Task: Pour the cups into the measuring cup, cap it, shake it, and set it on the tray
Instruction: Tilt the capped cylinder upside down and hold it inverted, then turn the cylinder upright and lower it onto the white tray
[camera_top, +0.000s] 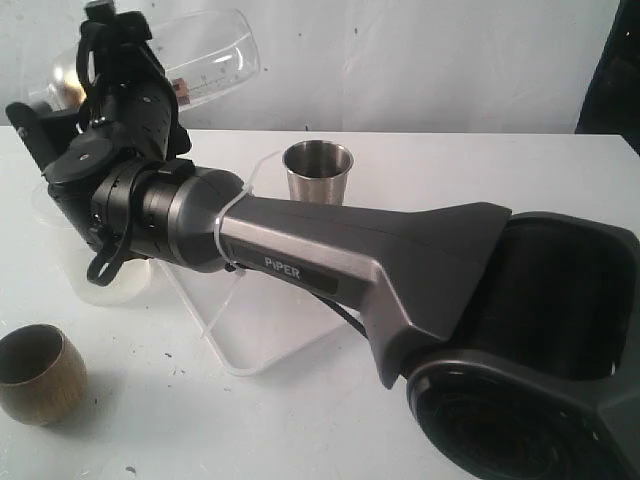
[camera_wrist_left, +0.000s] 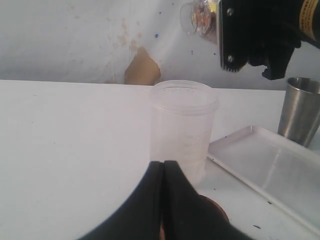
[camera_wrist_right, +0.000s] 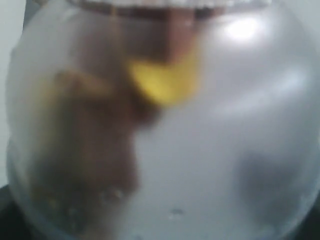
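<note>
Shiny steel tumbler (camera_top: 318, 170) (wooden cup (camera_top: 40, 372) matt)

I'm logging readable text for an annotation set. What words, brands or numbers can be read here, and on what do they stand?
"PiPER": on the grey shell of the right arm.
Scale on the measuring cup: too small to read.
Faint markings on the frosted jar: too faint to read.
Yellow sticker on that arm: cut off, unreadable.
</note>
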